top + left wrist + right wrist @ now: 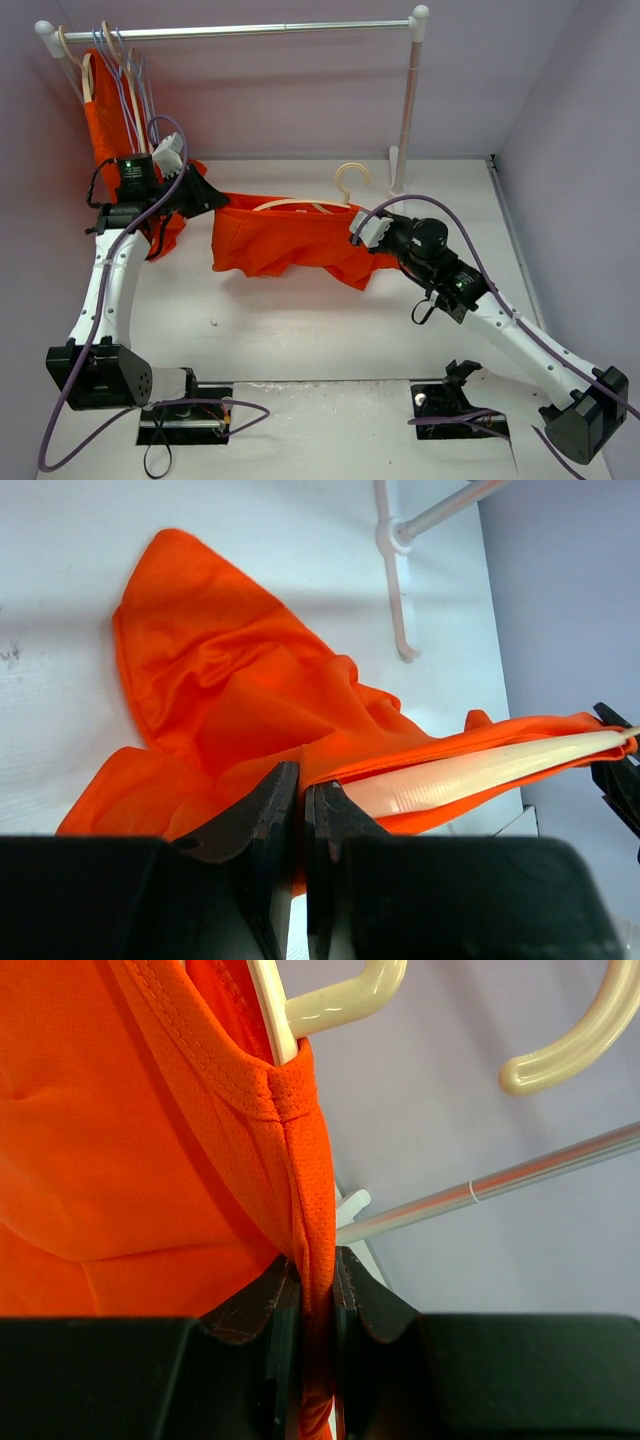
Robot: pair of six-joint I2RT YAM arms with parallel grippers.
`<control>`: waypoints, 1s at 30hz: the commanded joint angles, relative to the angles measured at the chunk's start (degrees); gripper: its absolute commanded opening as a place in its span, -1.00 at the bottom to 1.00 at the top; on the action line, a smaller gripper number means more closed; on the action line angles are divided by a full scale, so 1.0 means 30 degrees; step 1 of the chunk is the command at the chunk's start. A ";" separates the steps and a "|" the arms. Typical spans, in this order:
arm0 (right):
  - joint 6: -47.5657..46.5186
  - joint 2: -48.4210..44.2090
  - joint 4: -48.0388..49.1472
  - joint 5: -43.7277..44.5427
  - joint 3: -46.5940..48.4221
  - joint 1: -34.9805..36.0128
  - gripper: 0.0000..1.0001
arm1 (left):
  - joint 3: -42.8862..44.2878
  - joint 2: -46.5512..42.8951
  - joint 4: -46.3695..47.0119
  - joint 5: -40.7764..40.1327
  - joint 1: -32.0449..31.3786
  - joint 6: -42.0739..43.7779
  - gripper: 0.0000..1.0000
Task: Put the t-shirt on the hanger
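Two pinches on the t-shirt (290, 242): left hand (302, 786), right hand (316, 1263); hanger (352, 177) inside; rail (250, 30), hung garment (104, 125) behind.

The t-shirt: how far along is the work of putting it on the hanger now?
Done: the hanger already lies inside the t-shirt, with its hook sticking out. In hand: the left gripper and right gripper each pinch a shirt edge, holding it stretched between them. Remaining: the fabric looks bunched, so it probably needs spreading over both hanger arms, then release.
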 commanded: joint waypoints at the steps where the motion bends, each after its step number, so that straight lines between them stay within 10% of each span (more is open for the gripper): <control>1: -0.0533 -0.1116 0.1180 0.2270 0.0124 -0.0394 -1.00 | 0.2038 -0.0626 0.1695 -0.1156 0.1379 0.1360 -0.83; 30: 0.0959 -0.0208 0.6335 -0.3152 -0.0138 0.0456 -1.00 | 0.7079 0.1247 -0.0795 -0.2414 -0.4919 0.2766 -0.58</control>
